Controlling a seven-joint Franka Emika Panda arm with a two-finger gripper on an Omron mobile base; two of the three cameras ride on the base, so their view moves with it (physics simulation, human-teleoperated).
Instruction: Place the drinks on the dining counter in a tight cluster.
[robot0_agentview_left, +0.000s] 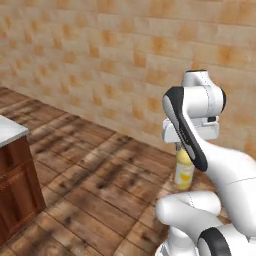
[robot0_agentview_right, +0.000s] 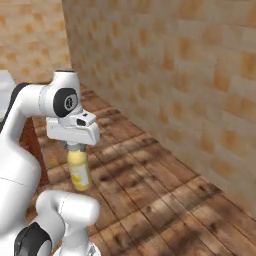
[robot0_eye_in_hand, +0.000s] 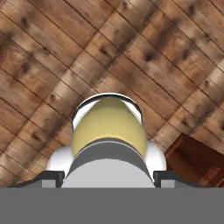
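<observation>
End effector (robot0_eye_in_hand: 109, 177) gripping one juice bottle (robot0_agentview_right: 79, 170), above floor (robot0_agentview_right: 150, 200)

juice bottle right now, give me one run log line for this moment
gripper: shut on juice bottle | bottle: upright, hanging clear above wooden floor | counter: at left, bottle not placed yet

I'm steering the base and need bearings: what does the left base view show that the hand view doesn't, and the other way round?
Left base view alone: a tan tiled wall and the wooden cabinet's pale top at the left edge. Hand view alone: the bottle's pale cap seen from above, between the finger tips. Both: the yellow juice bottle hanging upright in the gripper above the plank floor.
</observation>
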